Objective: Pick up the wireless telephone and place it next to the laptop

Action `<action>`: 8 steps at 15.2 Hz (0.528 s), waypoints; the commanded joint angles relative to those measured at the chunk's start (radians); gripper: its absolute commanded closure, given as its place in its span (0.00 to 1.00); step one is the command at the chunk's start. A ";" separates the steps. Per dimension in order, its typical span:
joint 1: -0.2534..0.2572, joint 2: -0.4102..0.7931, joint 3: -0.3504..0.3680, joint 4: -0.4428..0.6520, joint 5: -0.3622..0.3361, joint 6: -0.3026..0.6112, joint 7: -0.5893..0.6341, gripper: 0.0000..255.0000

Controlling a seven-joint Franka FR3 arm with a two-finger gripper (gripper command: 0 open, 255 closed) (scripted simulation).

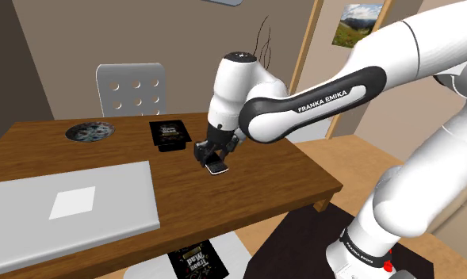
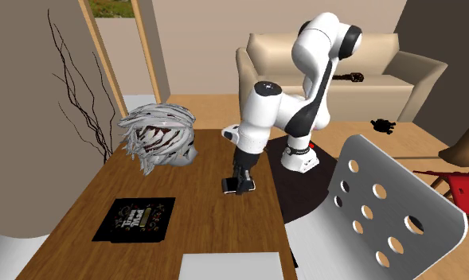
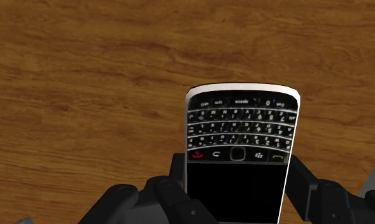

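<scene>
The brown wooden table (image 1: 247,178) bears 1 closed grey laptop (image 1: 73,202), 1 flat black packet (image 1: 170,133), 1 round patterned dish (image 1: 90,131) beside that packet and 1 shaggy grey-white heap (image 2: 157,139).

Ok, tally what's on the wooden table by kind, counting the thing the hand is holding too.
Phone, clasped in the hand: 1
Closed laptop: 1
Black packet: 1
Round patterned dish: 1
Shaggy grey object: 1
Total: 5
</scene>
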 commanded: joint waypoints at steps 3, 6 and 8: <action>0.017 0.136 0.067 0.144 -0.095 -0.043 0.139 1.00; 0.041 0.222 0.091 0.221 -0.161 -0.062 0.219 1.00; 0.043 0.235 0.089 0.208 -0.175 -0.039 0.232 1.00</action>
